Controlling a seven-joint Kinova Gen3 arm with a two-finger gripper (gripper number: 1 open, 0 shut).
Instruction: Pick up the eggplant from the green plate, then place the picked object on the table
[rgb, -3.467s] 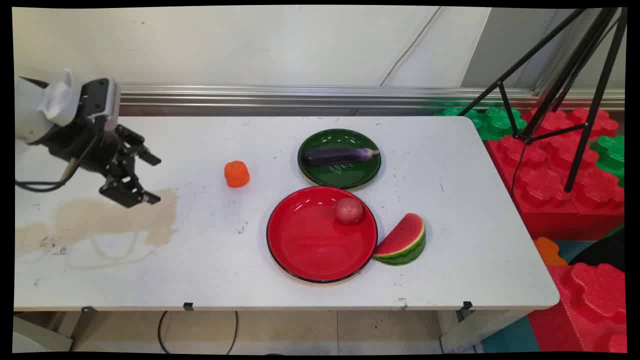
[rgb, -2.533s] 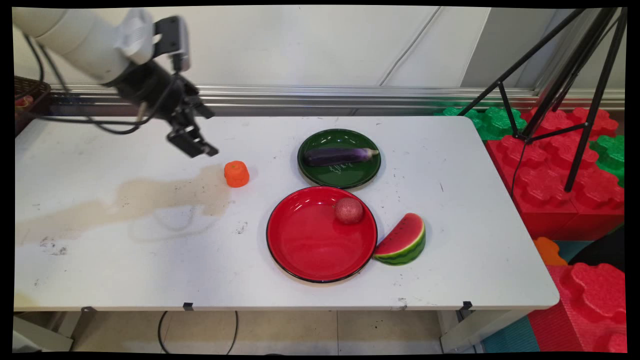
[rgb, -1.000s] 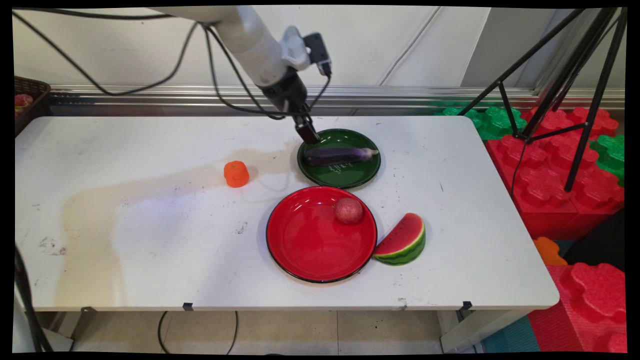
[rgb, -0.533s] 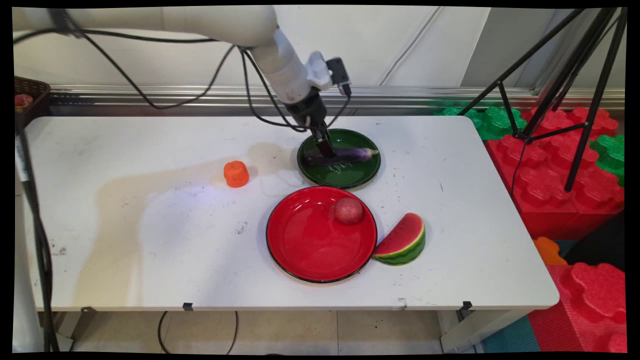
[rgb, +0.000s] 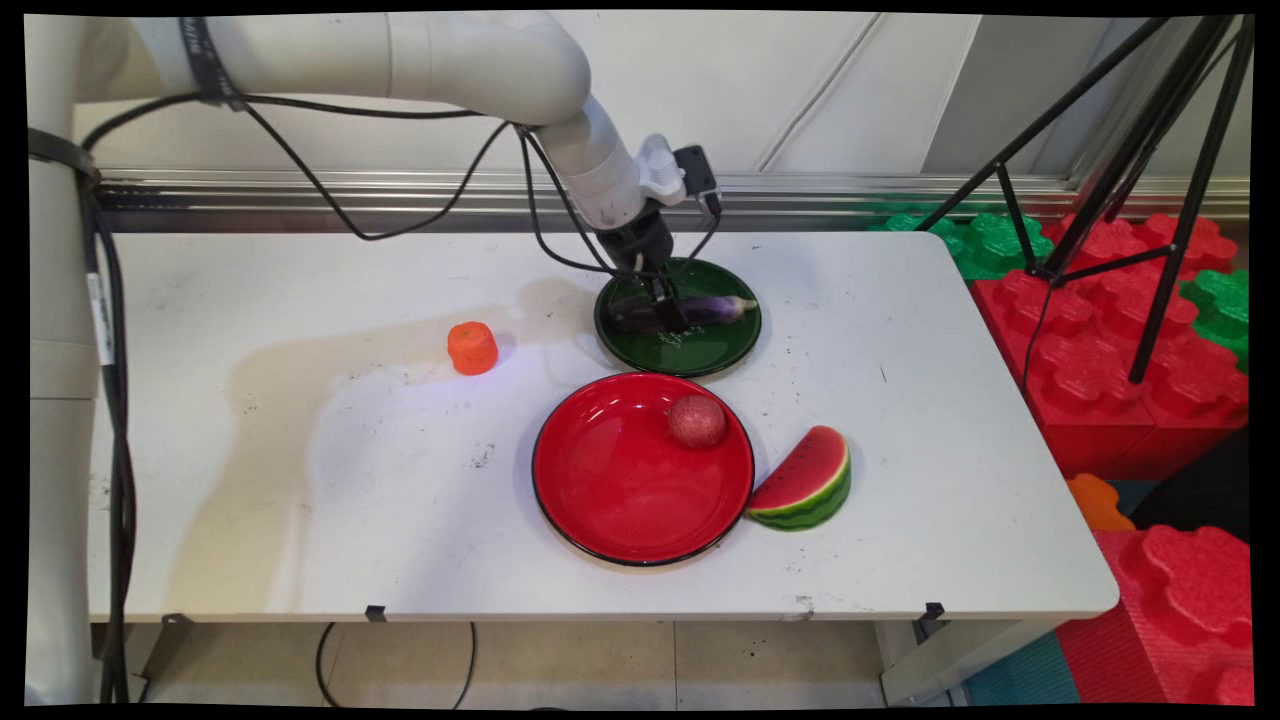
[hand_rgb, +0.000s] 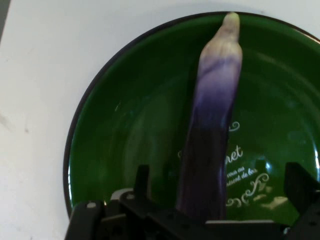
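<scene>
A purple eggplant (rgb: 718, 308) (hand_rgb: 215, 100) lies across a green plate (rgb: 700, 364) (hand_rgb: 125, 125) at the table's back middle. My gripper (rgb: 672, 316) (hand_rgb: 221, 192) is down over the eggplant's dark thick end, open. In the hand view one finger (hand_rgb: 142, 179) stands on each side of the eggplant, with gaps between the fingers and the fruit. The other finger (hand_rgb: 299, 189) is over the plate's lettered floor. The eggplant's pale tip points away from the hand.
A red plate (rgb: 610, 500) with a red apple (rgb: 697, 420) on it sits in front of the green plate. A watermelon slice (rgb: 805, 480) leans at its right rim. An orange toy fruit (rgb: 472, 347) stands to the left. A tripod (rgb: 1130, 200) and foam blocks (rgb: 1130, 400) are right of the table.
The arm swung from the table's left side to the green plate and lowered the gripper over the eggplant. Nothing on the table has moved.
</scene>
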